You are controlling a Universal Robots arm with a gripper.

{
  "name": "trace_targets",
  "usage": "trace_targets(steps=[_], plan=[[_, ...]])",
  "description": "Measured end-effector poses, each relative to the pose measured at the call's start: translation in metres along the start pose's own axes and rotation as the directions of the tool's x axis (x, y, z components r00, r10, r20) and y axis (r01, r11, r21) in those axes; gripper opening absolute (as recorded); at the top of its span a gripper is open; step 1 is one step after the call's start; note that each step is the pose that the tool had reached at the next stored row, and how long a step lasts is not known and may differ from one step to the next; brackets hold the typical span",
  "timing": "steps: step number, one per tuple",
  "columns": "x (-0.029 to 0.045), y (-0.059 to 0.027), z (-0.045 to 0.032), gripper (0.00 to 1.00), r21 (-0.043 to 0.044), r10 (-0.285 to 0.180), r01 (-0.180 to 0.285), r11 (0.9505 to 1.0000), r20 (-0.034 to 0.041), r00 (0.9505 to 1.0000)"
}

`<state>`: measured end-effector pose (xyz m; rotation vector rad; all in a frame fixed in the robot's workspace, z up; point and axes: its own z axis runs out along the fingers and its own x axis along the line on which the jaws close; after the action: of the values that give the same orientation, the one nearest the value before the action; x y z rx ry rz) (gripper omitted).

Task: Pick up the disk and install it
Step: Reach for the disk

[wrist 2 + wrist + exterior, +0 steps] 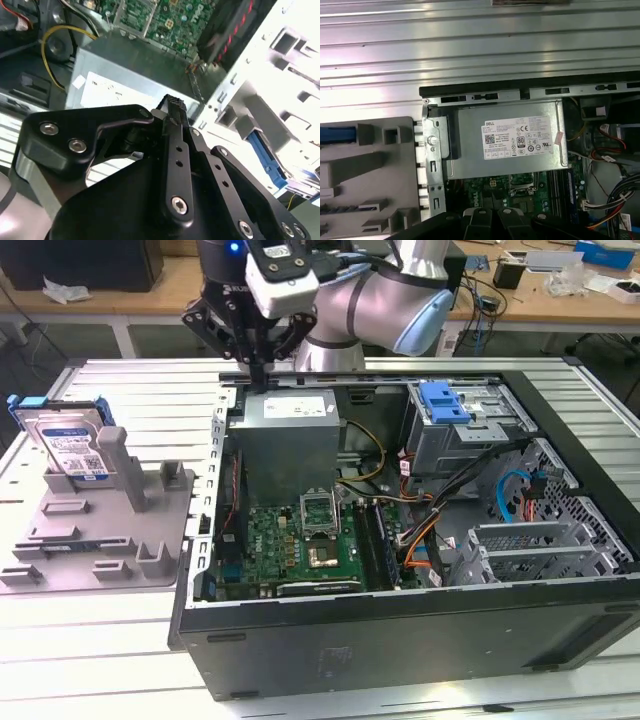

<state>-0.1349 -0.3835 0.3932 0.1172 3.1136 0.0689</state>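
Above the grey metal power-supply box point(290, 435) my black pincer point(259, 375) hangs, fingers together, seemingly empty; I see the blue-framed silver disk point(68, 445) well apart.

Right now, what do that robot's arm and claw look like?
The arm is smooth silver-grey tubing with light blue joint caps. A white box sits at its wrist, beside a small blue light. The gripper is matte black: flat linked bars with silver screws, ending in slim fingers, ribbed at the tip.
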Motion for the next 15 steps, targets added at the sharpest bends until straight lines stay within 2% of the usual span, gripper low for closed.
trace_targets(steps=[2, 3, 7, 15], plan=[[0.0110, 0.0023, -0.0001, 0.11, 0.0000, 0.000, 0.000, 1.0000, 0.0000, 1.0000], [0.0215, 0.0041, -0.0001, 0.11, 0.0000, 0.000, 0.000, 1.0000, 0.0000, 1.0000], [0.0460, 0.0101, -0.0001, 0.11, -0.0001, 0.000, 0.000, 1.0000, 0.0001, 1.0000], [0.1008, 0.0335, 0.0007, 0.11, 0.0000, 0.000, 0.000, 1.0000, 0.0000, 1.0000]])
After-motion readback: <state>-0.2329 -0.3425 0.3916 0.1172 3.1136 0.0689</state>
